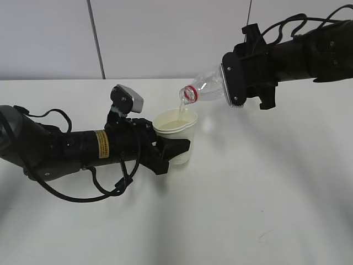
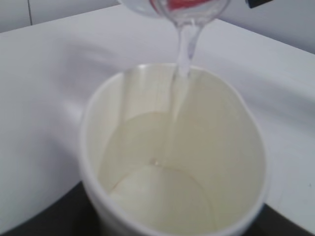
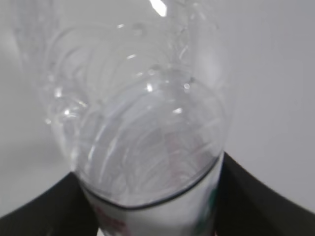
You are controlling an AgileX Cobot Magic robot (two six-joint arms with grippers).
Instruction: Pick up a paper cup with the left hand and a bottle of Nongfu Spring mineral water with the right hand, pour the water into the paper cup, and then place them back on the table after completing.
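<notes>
The left hand [image 1: 175,152] hugs the thin white paper cup [image 1: 176,135] between its fingers; squeeze softly, it squashes. The right hand [image 1: 231,83] grips the clear crinkly plastic bottle [image 1: 204,88], pouring water [image 2: 184,54] above.

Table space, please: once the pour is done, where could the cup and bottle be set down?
The table is bare in front and right of the paper cup, below the right hand holding the bottle. The far strip behind the left hand is bare too. Around the cup, the left arm and cables crowd it.
</notes>
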